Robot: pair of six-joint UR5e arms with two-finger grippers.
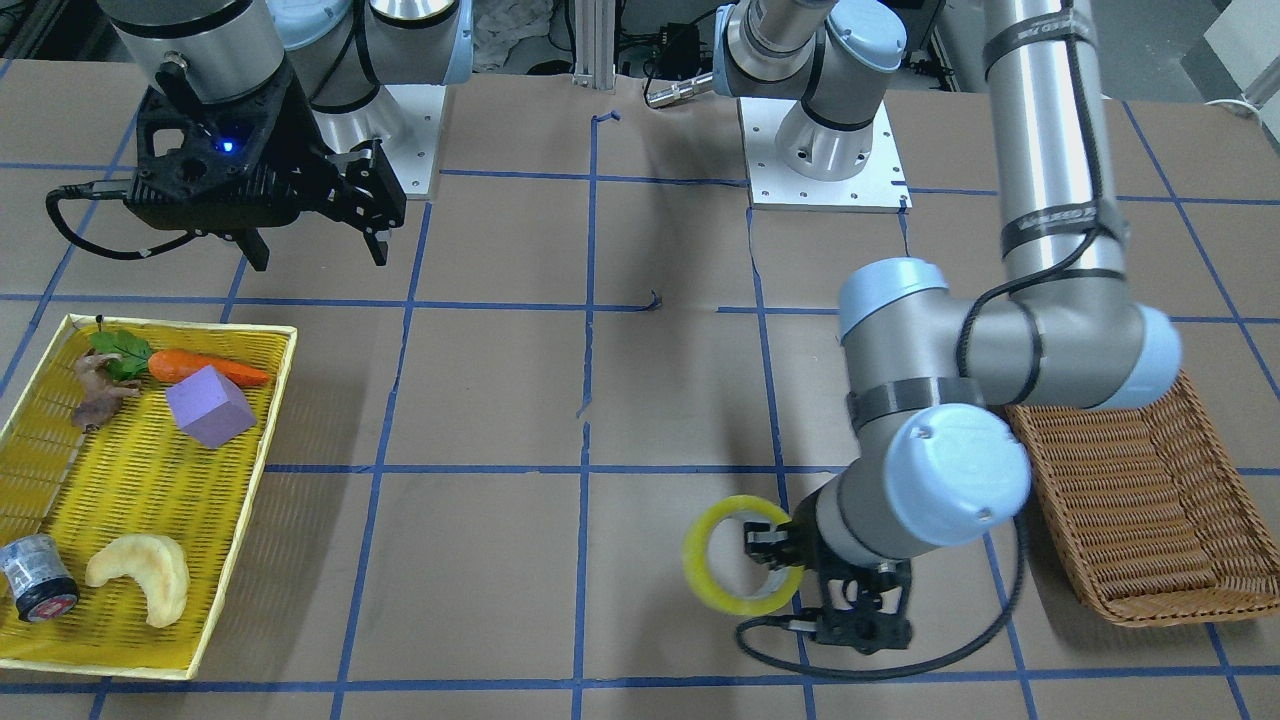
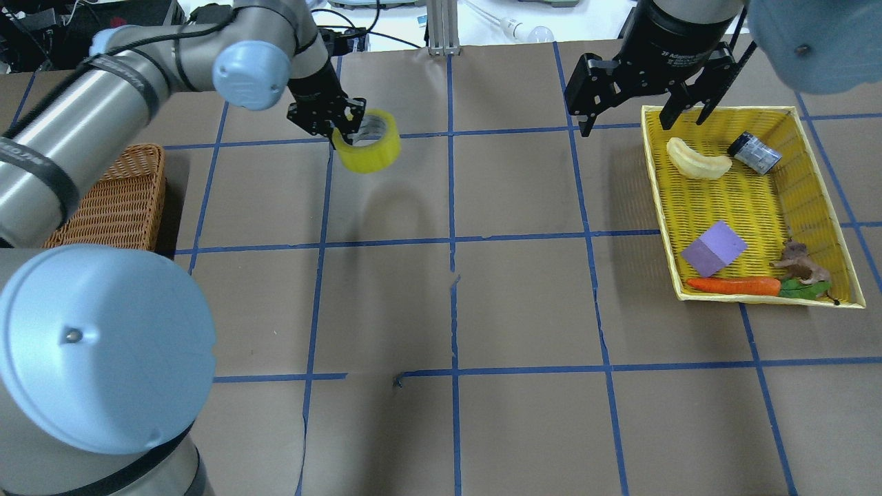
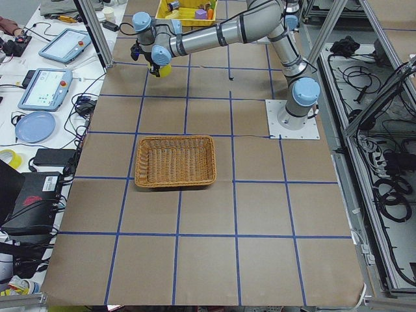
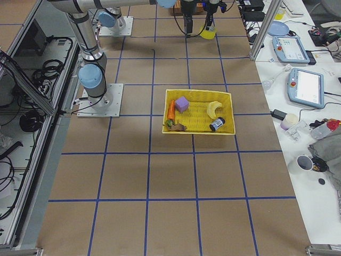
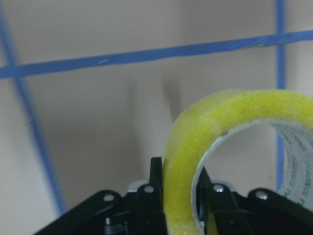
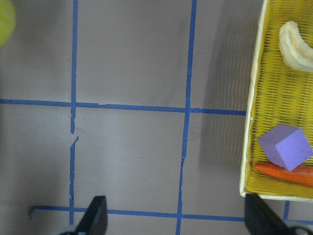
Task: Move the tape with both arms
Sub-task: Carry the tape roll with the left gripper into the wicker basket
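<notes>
Tape (image 1: 697, 572): hanging clear of the desk on the robot's left half, ring standing on edge.
Left end effector (image 1: 772, 548): pinching the tape's wall, one finger sitting inside the core and one outside; the wrist view is showing the roll rising off to one side of the grip.
Step in hand: judged to be the left end effector carrying the tape toward the wicker basket (image 2: 127, 196), which is lying near it.
Doing it well: the pinch is needing to stay firm, since the roll is hanging off-centre and could be swinging. The roll should be going down inside the basket walls before release, so that it is not rolling off on its edge.
Right end effector (image 2: 623, 122): fingers spreading wide, gripping nothing, hovering beside the yellow tray (image 2: 758, 213), well apart from the tape.
Tray contents: carrot (image 1: 210, 368), purple block (image 1: 208, 405), curved pale piece (image 1: 140, 575), small grey cylinder (image 1: 35, 578) and toy animal (image 1: 98, 392) lying inside.
Desk (image 2: 524, 303): brown paper covering it, blue lines marking a grid; the lines are breaking off in places near the centre.
Room: tablets (image 4: 305, 88) lying on a bench on the operators' side; cables (image 3: 390, 188) trailing beyond the desk's edge on the robot's side.
</notes>
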